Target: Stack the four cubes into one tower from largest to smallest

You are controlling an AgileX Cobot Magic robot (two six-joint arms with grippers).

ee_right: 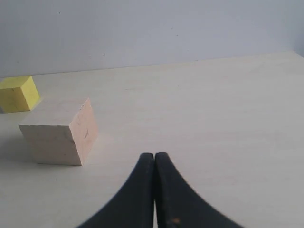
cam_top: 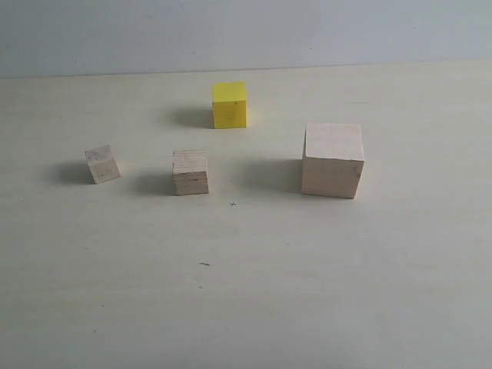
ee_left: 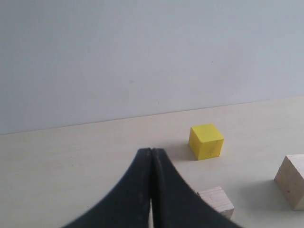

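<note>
Neither arm shows in the exterior view, so pose is read from the wrist views only. Left gripper [ee_left: 151, 151] is held high over the table [cam_top: 307, 292], aimed across it toward the pale wall [ee_left: 142, 57]. Its black fingers are pressed together tip to tip, with nothing between them and touching no cube. Right gripper [ee_right: 154, 156] has the same attitude: fingers together, empty, clear of the tabletop objects. All four cubes stand singly on the table, none stacked and none touching. In the exterior view the yellow cube [cam_top: 230, 104] sits farthest back. The large wood cube [cam_top: 332, 160] is on the right. The medium-small wood cube [cam_top: 190, 172] is left of centre. The smallest wood cube [cam_top: 102, 164], farthest left, is turned slightly askew.
</note>
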